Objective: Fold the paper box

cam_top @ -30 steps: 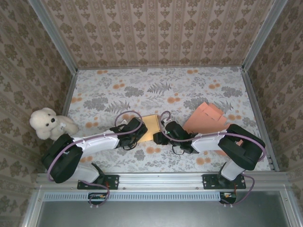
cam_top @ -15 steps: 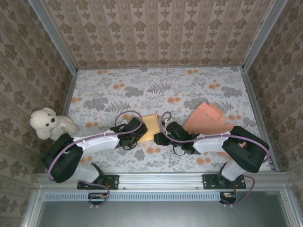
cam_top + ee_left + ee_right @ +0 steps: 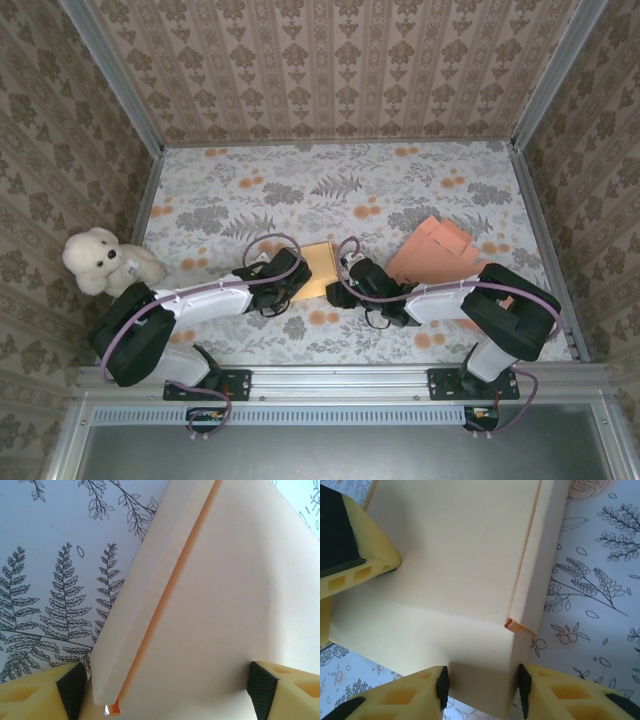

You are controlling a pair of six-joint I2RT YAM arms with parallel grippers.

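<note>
Top external view: the paper box (image 3: pixel 318 266), a pale tan partly folded carton, lies on the flower-printed surface (image 3: pixel 350 185) near its front middle, between the two arms. The left hand (image 3: pixel 300 281) meets it from the left and the right hand (image 3: pixel 336 291) from the right. A flat orange sheet of cut cardboard (image 3: pixel 437 252) rests on the surface just right of the box, beside the right arm, and a white plush bear (image 3: pixel 101 262) sits at the left edge, well apart from the box. Left wrist view: the left hand (image 3: pixel 167 695) stands wide, and the paper box (image 3: pixel 215 595) spans the whole gap between its black pads (image 3: pixel 72 690); a folded flap with an orange inner edge runs diagonally across the panel, above the fern-printed surface (image 3: pixel 50 555). Right wrist view: the right hand (image 3: pixel 481 690) is set narrower, with the near end of the paper box (image 3: pixel 455 565) between its pads (image 3: pixel 443 684), both lying against it; one yellow finger of the left hand (image 3: pixel 355 555) presses the box at upper left.
</note>
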